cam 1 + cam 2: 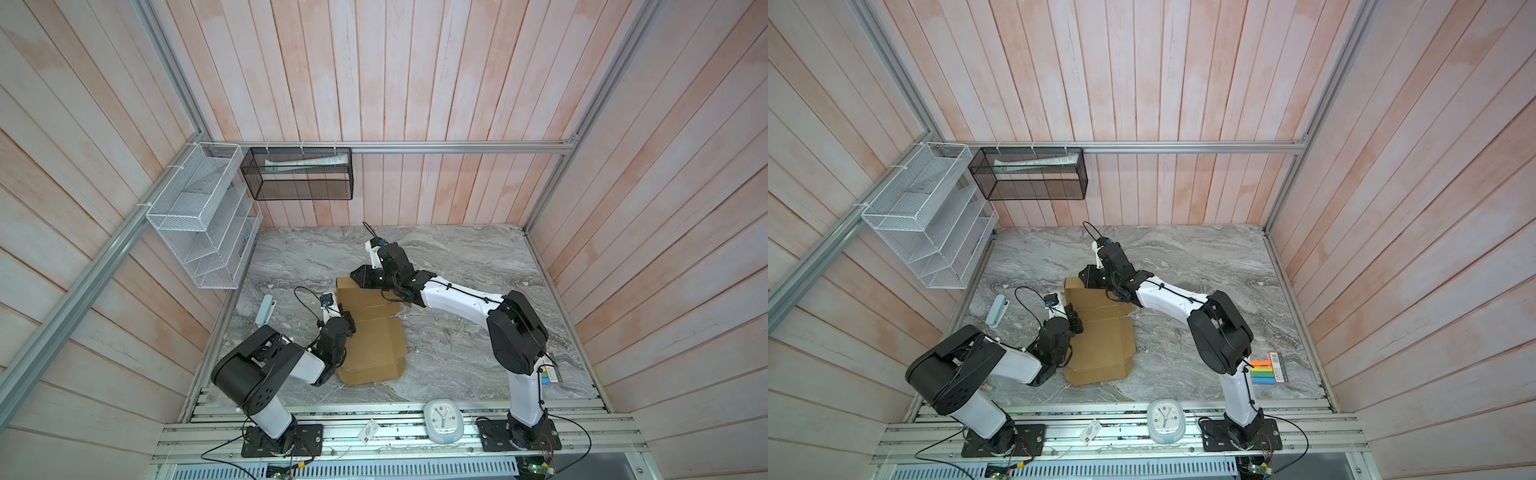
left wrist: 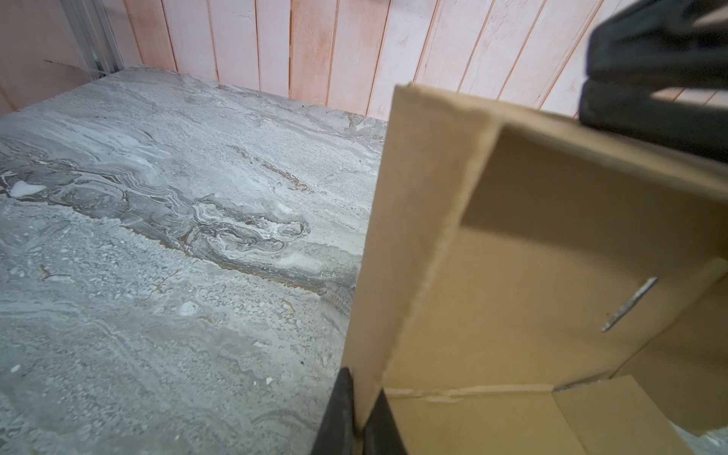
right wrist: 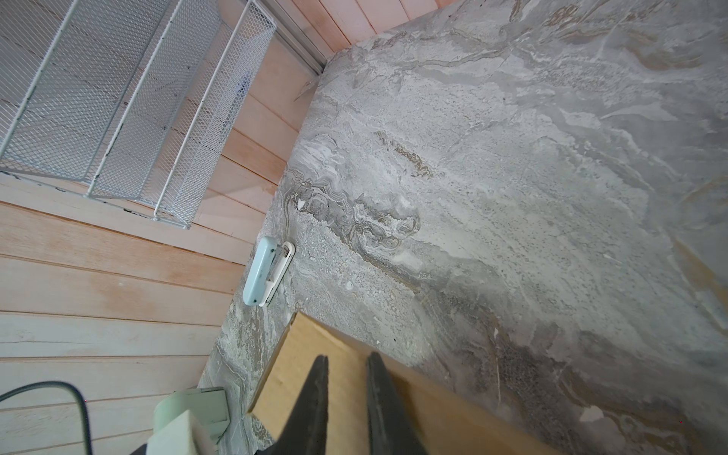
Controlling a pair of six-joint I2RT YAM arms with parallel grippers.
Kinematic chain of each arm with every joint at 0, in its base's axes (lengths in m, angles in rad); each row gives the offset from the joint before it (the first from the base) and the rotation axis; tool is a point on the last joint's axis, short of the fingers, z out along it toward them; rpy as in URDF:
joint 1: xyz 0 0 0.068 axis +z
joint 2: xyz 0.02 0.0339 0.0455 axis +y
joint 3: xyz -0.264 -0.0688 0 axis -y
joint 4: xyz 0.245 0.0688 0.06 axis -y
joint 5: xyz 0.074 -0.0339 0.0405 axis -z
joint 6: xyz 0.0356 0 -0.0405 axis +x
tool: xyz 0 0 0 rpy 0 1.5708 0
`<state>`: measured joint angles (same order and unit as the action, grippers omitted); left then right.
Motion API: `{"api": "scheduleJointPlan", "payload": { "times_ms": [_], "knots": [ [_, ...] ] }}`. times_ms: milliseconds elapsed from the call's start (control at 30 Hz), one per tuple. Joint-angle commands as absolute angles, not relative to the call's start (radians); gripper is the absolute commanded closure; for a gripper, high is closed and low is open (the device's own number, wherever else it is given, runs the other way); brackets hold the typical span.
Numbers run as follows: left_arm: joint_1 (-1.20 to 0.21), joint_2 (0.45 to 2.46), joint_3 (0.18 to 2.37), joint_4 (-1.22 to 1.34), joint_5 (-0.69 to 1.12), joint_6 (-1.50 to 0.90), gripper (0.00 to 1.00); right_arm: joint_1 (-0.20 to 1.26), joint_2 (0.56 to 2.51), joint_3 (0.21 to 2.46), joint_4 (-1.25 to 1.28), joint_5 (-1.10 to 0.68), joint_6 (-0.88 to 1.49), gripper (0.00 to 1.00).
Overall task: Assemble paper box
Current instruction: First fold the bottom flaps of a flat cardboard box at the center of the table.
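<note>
The paper box (image 1: pixel 374 336) (image 1: pixel 1104 340) is plain brown cardboard, partly folded, lying left of the middle of the marble table (image 1: pixel 457 332). My left gripper (image 1: pixel 348 318) (image 1: pixel 1076 321) is at its left edge. In the left wrist view it (image 2: pixel 363 380) is shut on the lower end of a raised side flap (image 2: pixel 398 236), one finger on each face. My right gripper (image 1: pixel 358 276) (image 1: pixel 1090 276) is at the box's far edge. In the right wrist view its fingers (image 3: pixel 346 356) stand slightly apart, lying against the face of a flap (image 3: pixel 433 405), with nothing between them.
A pale blue stapler (image 1: pixel 266 309) (image 3: pixel 268 272) lies by the left wall. A white wire rack (image 1: pixel 199 216) and a black mesh basket (image 1: pixel 297 174) hang on the walls. At the front rail are a clock (image 1: pixel 444 419) and a small card (image 1: pixel 369 432). A pack of coloured markers (image 1: pixel 1266 370) lies at the right.
</note>
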<state>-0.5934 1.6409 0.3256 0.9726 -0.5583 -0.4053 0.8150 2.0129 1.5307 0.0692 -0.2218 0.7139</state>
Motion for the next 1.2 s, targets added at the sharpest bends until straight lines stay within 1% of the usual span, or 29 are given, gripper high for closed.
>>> {"api": "scheduleJointPlan", "payload": {
  "times_ms": [0, 33, 67, 300, 467, 633, 767, 1167],
  "knots": [
    [-0.597, 1.615, 0.337, 0.955, -0.590, -0.414, 0.81, 0.827, 2.063, 1.492, 0.006, -0.215, 0.717, 0.80],
    [-0.597, 1.612, 0.341, 0.949, -0.594, -0.412, 0.78, 0.827, 2.063, 1.489, 0.004, -0.213, 0.715, 0.80],
    [-0.597, 1.608, 0.343, 0.942, -0.600, -0.411, 0.76, 0.827, 2.064, 1.485, 0.005, -0.212, 0.715, 0.80],
    [-0.594, 1.581, 0.347, 0.941, -0.638, -0.401, 0.74, 0.828, 2.069, 1.472, 0.010, -0.211, 0.719, 0.81],
    [-0.589, 1.565, 0.351, 0.953, -0.657, -0.384, 0.80, 0.828, 2.075, 1.477, 0.000, -0.225, 0.719, 0.81],
    [-0.588, 1.554, 0.360, 0.954, -0.666, -0.382, 0.92, 0.828, 2.072, 1.484, -0.007, -0.218, 0.716, 0.81],
    [-0.588, 1.557, 0.361, 0.963, -0.666, -0.380, 0.99, 0.828, 2.073, 1.479, -0.001, -0.222, 0.727, 0.81],
    [-0.586, 1.549, 0.351, 0.931, -0.625, -0.425, 1.00, 0.827, 2.070, 1.473, 0.000, -0.219, 0.747, 0.81]
  ]
}}
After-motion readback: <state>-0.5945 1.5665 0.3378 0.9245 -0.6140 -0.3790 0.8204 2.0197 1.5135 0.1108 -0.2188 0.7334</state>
